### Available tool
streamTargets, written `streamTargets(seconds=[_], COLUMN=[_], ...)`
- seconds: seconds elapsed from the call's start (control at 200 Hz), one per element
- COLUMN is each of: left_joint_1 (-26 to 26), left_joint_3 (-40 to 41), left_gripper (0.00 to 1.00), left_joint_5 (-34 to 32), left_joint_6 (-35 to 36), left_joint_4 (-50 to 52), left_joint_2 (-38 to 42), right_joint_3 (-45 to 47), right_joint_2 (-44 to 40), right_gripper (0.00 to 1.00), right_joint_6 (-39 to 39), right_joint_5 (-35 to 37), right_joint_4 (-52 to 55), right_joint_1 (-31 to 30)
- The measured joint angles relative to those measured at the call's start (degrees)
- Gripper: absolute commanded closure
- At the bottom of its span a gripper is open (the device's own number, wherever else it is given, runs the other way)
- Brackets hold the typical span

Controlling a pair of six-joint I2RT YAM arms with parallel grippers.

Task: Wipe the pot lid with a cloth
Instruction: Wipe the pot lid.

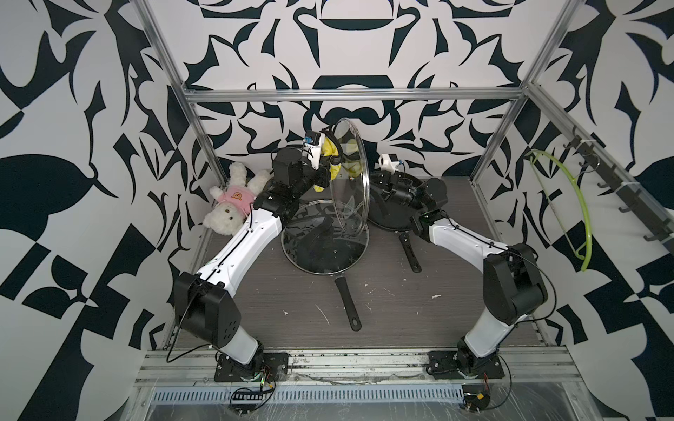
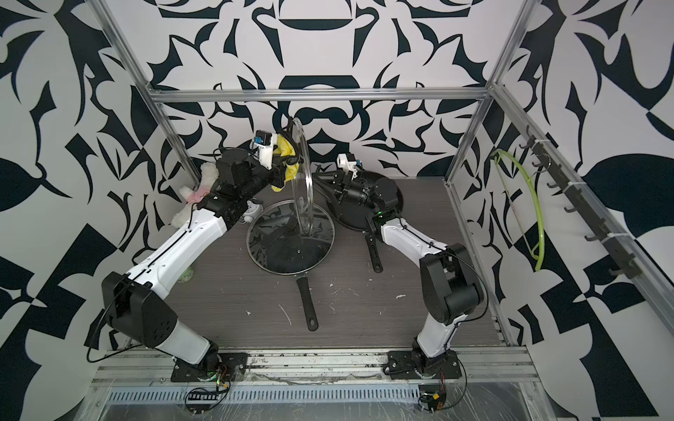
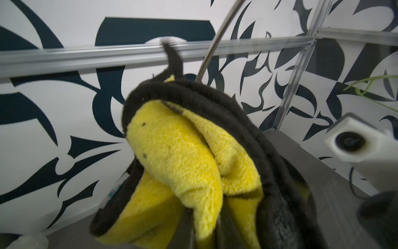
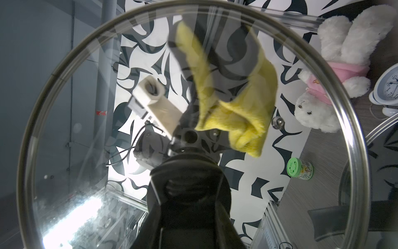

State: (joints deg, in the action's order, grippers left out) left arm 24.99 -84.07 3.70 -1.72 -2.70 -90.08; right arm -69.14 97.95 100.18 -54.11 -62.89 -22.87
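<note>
Cloth (image 3: 183, 151) is soft, pinched between left gripper (image 1: 326, 164) jaws. Pot lid (image 1: 348, 171) is slippery glass; right gripper (image 2: 322, 181) jaws clamp its knob (image 4: 189, 183).

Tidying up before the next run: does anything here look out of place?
Yes: a white plush bear in a pink top lies beside the left arm, irrelevant to the wiping. White flecks also dot the tabletop.

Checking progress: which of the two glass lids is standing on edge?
The raised lid, upright in the air with the yellow cloth beside it; the other lid lies flat on a pan.
</note>
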Motion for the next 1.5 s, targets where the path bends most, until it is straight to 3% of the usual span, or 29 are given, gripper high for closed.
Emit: streamTargets(seconds=[0.21, 0.455, 0.705, 0.82, 1.215, 1.5], left_joint_1=[0.2, 3.6, 11.6, 12.9, 11.3, 6.8], left_joint_3=[9.6, 20.9, 21.6, 21.5, 19.2, 21.1], left_gripper=[1.0, 1.0, 1.0, 1.0, 1.0, 1.0], left_joint_5=[2.1, 3.3, 4.2, 4.8, 1.2, -4.8], left_joint_6=[-1.8, -4.3, -4.8, -5.2, -5.1, -4.0], left_joint_4=[-0.9, 0.8, 3.7, 4.3, 5.9, 8.3], left_joint_2=[2.1, 12.4, 21.5, 24.3, 25.1, 32.3], right_joint_3=[0.0, -0.5, -2.4, -2.4, -2.7, -0.8], right_joint_2=[0.0, 1.5, 5.6, 6.1, 5.9, -1.0], right_gripper=[1.0, 1.0, 1.0, 1.0, 1.0, 1.0], right_joint_6=[-0.2, 0.0, 0.3, 0.4, -0.7, -10.1], right_joint_5=[0.0, 0.0, 0.7, 0.9, 1.5, 3.8], right_joint_4=[0.1, -1.4, -1.5, -1.1, -0.4, 11.8], right_joint_1=[0.1, -0.1, -0.1, 0.0, -0.1, 0.7])
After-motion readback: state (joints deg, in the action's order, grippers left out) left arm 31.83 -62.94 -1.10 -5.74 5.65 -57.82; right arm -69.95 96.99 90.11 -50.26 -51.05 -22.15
